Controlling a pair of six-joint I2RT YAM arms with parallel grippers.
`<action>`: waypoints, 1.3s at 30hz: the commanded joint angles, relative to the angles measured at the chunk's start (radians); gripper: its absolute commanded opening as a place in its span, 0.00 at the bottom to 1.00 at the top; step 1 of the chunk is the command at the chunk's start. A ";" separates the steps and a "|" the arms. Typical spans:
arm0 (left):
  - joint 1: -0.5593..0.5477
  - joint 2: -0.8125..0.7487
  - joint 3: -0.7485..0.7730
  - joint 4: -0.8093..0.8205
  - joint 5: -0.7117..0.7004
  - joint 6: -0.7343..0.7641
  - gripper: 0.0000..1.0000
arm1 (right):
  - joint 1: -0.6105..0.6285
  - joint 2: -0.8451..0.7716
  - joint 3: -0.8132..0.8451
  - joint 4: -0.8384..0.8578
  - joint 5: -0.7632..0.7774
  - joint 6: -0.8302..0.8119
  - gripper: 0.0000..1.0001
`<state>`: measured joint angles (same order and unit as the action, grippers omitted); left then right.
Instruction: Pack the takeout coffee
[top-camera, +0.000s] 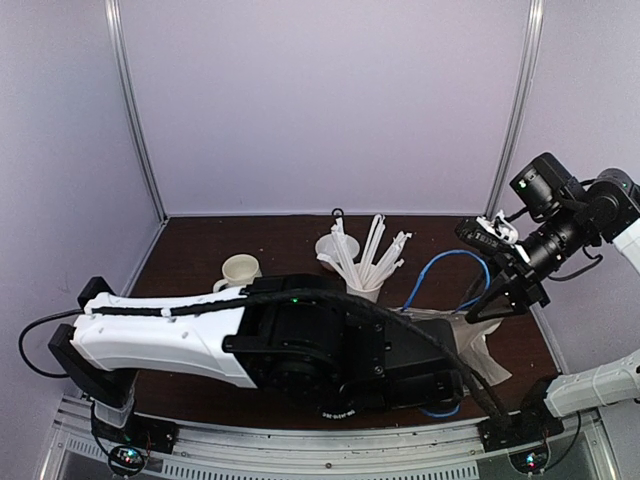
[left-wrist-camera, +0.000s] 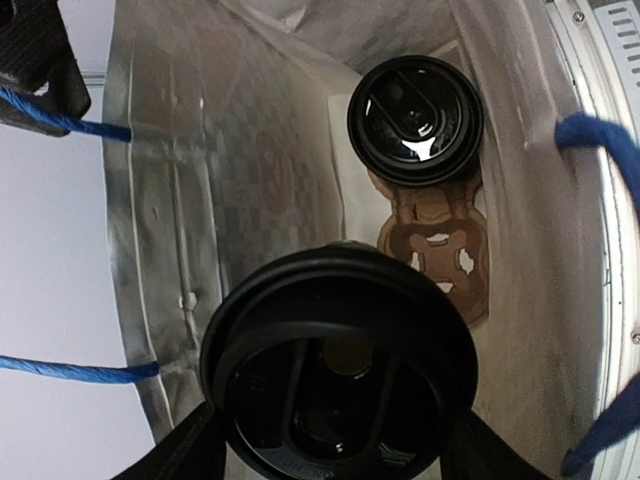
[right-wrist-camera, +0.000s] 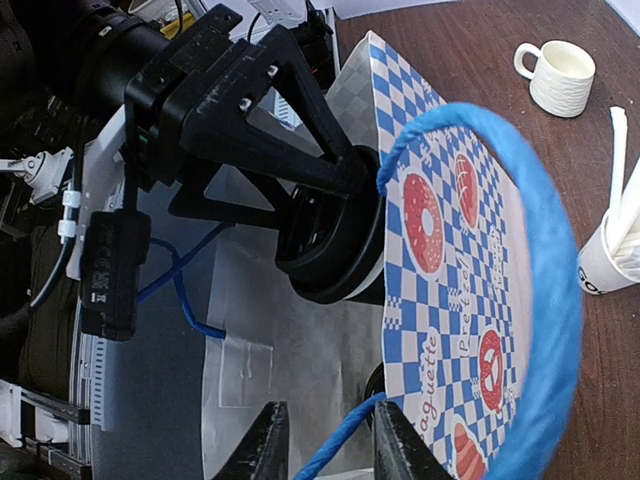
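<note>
My left gripper (left-wrist-camera: 340, 455) is shut on a black-lidded takeout coffee cup (left-wrist-camera: 340, 370) and holds it inside the mouth of a paper bag (left-wrist-camera: 200, 200). The second lidded cup (left-wrist-camera: 415, 120) sits below it in a brown cardboard carrier (left-wrist-camera: 435, 240) on the bag's bottom. In the right wrist view the held cup (right-wrist-camera: 335, 250) is at the bag's opening, beside the blue checked bag wall (right-wrist-camera: 450, 260). My right gripper (right-wrist-camera: 330, 440) is open, with the bag's blue rope handle (right-wrist-camera: 360, 440) running between its fingers. From above it (top-camera: 485, 305) hangs over the bag (top-camera: 480, 350).
A cream handled mug (top-camera: 240, 270) stands at the back left. A white cup of white stirrers (top-camera: 362, 285) stands mid-table just behind my left arm. The bag's other blue handle (top-camera: 450, 260) hangs at the bag's near side. Frame posts stand at the back corners.
</note>
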<state>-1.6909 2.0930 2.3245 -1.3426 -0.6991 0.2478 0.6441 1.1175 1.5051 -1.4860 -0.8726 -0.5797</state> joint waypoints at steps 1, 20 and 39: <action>-0.026 -0.002 0.022 -0.062 -0.085 -0.087 0.66 | 0.018 -0.017 -0.003 -0.015 -0.042 -0.019 0.33; -0.105 0.032 0.113 -0.198 0.027 -0.281 0.65 | 0.003 0.114 0.272 -0.172 -0.093 -0.201 0.56; -0.146 0.053 0.126 -0.222 0.114 -0.361 0.64 | -0.035 0.092 0.382 -0.104 0.004 -0.161 0.68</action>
<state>-1.8301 2.1433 2.4359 -1.5692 -0.5835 -0.0612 0.6186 1.2362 1.9587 -1.6348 -0.9363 -0.7998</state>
